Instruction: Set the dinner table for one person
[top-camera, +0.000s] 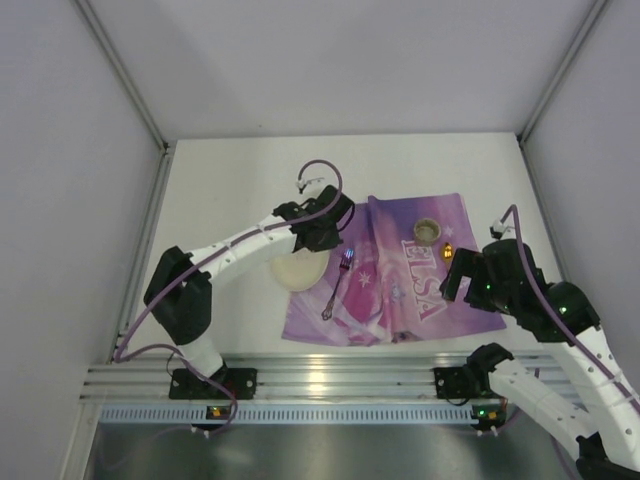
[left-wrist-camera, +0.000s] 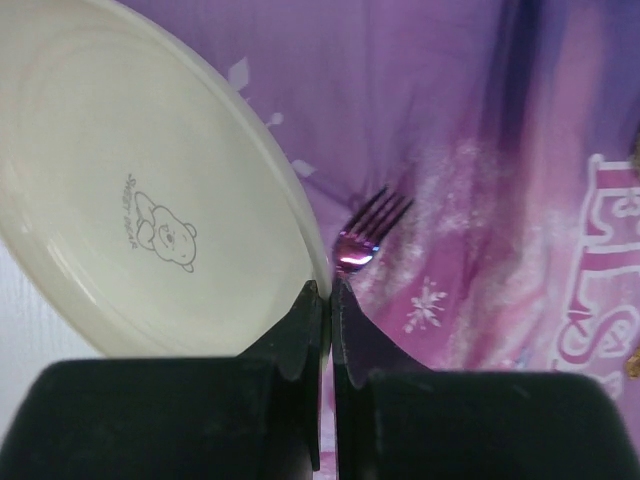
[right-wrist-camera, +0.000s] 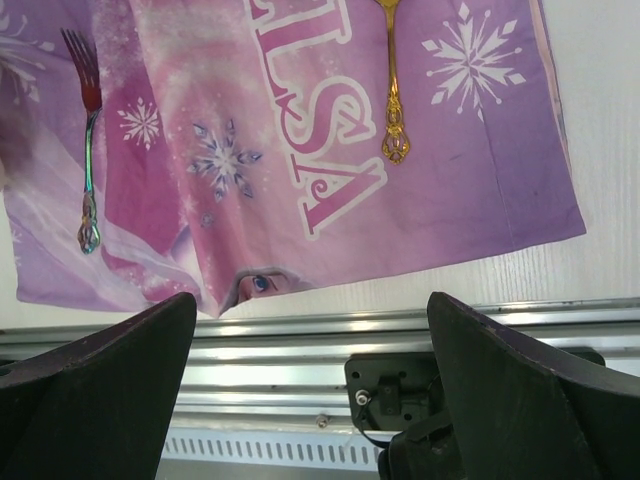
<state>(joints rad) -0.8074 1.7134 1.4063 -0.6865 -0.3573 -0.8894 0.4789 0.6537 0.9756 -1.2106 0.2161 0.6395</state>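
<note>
- Top external: the counter (top-camera: 230, 190) is the wide white surface under everything. The purple placemat (top-camera: 395, 300) lies on its near right part, just ahead of the arm bases.
- The plate (top-camera: 292, 272) is held up in the air by the left jaws, over the placemat's left edge. The fork (top-camera: 337, 288) lies just right of it on the mat. The cup (top-camera: 427, 232) and gold spoon (right-wrist-camera: 392, 90) are toward the mat's right side.
- Left wrist: the left jaws are closed, with their tips meeting right at the plate rim. The rim is pinched between them.
- Right wrist: the right jaws are spread wide, holding nothing, above the mat's near edge.
- Risk: if the plate is set down and slid toward the mat's centre, its rim could catch the mat edge and ruck the cloth. The mat lies creased and looks loose.
- Risk: the fork lies close beside the plate on the side toward the mat's centre, so a slide would likely shove it askew.
- Risk: a hold on so thin a rim looks marginal, and the plate could tip or slip out.
</note>
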